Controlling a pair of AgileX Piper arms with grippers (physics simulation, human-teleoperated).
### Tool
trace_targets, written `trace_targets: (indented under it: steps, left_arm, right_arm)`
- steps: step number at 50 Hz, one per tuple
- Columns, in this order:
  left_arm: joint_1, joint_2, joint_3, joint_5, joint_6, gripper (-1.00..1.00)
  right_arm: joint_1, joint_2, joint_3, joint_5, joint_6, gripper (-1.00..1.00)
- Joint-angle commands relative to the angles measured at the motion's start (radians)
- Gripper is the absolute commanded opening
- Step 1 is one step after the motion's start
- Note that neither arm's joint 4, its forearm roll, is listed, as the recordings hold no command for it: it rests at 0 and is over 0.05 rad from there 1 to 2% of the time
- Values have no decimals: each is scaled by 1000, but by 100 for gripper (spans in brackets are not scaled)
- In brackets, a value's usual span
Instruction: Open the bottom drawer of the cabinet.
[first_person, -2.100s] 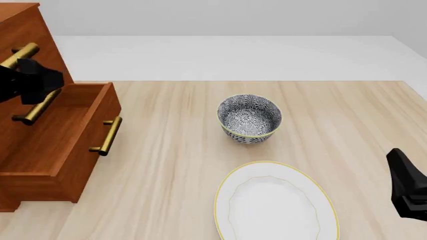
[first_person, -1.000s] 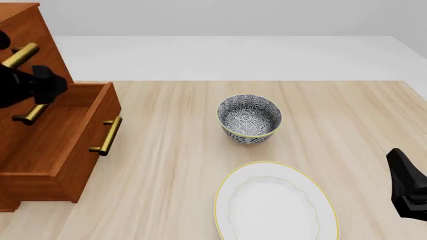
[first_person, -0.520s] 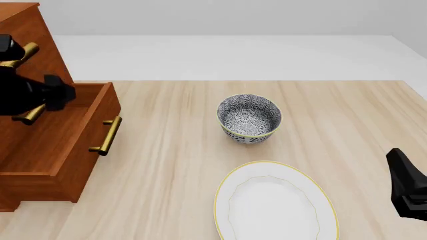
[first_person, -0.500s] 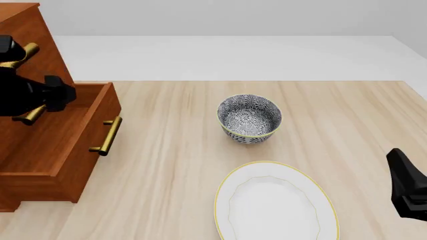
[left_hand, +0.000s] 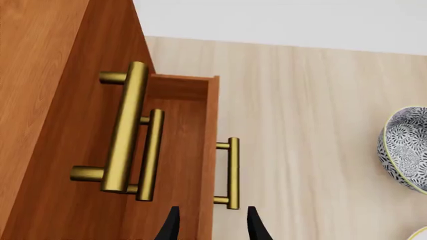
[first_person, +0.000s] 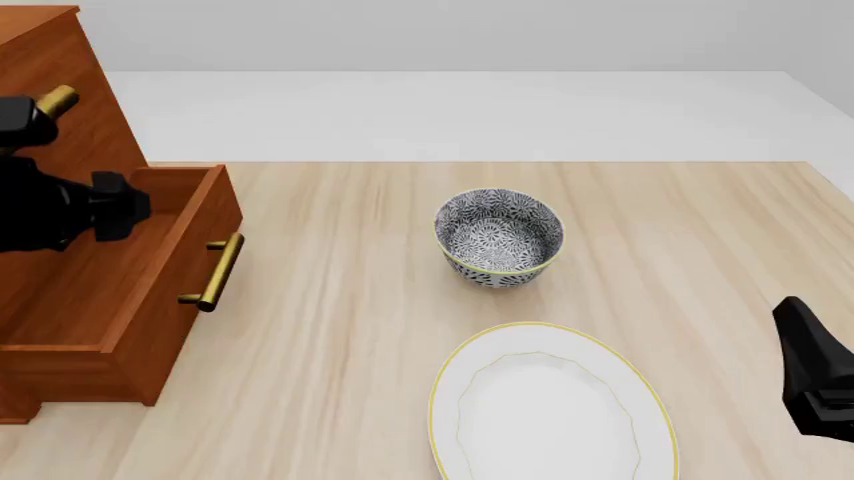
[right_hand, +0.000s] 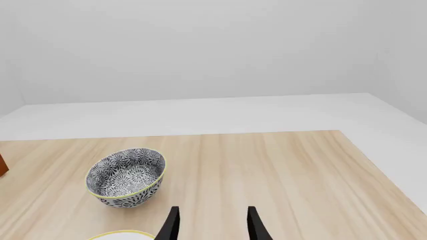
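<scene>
Pale wooden tabletop (first_person: 400, 300) filled the front view, with white floor and a grey wall beyond. At nine o'clock stood the large reddish-brown polished wood cabinet (first_person: 60, 70), its reddish-brown bottom drawer (first_person: 120, 290) pulled well out toward three o'clock, the drawer's brass bar handle (first_person: 216, 272) free of any grip. Toward six o'clock lay a white oval plate with a thin gold rim (first_person: 550, 405). Near the centre sat a blue-and-white patterned bowl (first_person: 498, 238), apart from the plate. The left gripper (left_hand: 211, 226) hung above the open drawer with its fingers (left_hand: 170, 227) parted and grasping nothing. The right gripper (right_hand: 211, 226) rested low at four o'clock, fingers (right_hand: 253, 225) likewise spread and bare.
</scene>
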Motion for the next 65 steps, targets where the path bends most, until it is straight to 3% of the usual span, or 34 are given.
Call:
trace_targets:
  steps: [1, 65]
  left_arm:
    - [18, 12, 20, -22, 5, 100]
    - [34, 84, 69, -98, 13, 100]
  right_arm:
    - [0, 0, 0, 0, 0, 100]
    - [0, 0, 0, 0, 0, 100]
